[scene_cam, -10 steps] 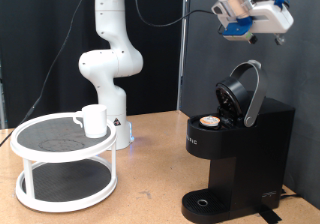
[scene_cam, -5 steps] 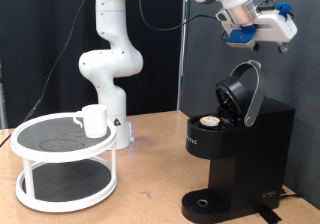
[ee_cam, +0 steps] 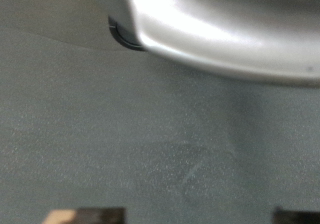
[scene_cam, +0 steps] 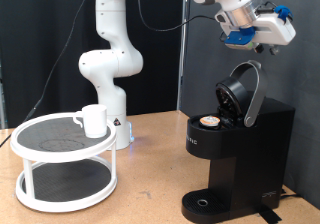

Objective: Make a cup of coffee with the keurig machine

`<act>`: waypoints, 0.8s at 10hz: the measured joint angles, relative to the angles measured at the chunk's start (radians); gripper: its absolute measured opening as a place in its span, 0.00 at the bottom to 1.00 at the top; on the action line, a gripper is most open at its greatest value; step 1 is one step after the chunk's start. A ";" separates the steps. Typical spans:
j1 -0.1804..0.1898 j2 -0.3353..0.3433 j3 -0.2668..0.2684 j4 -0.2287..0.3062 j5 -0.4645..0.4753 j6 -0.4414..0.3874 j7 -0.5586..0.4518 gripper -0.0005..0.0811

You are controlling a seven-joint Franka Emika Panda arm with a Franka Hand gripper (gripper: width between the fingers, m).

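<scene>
One gripper (scene_cam: 268, 31) high above open keurig machine (scene_cam: 235, 149), finger state unclear, cup (scene_cam: 93, 120) well apart

My arm (scene_cam: 108, 44) is glossy white, built of fat rounded segments joined by smooth cylindrical joints, with thin dark seams between the shells. A black cable (scene_cam: 165, 19) loops off my upper links. Near my wrist sits a white block with blue fittings, and my gripper (scene_cam: 275, 46) ends in dark parts. My base glows faintly blue.
</scene>
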 joint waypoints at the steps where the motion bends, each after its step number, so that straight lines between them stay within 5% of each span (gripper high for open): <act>1: 0.000 0.000 0.000 -0.002 -0.006 -0.005 0.000 0.21; 2: 0.000 0.000 0.000 -0.005 -0.015 -0.014 0.000 0.08; 8: -0.006 0.006 -0.002 -0.038 -0.041 -0.027 0.001 0.01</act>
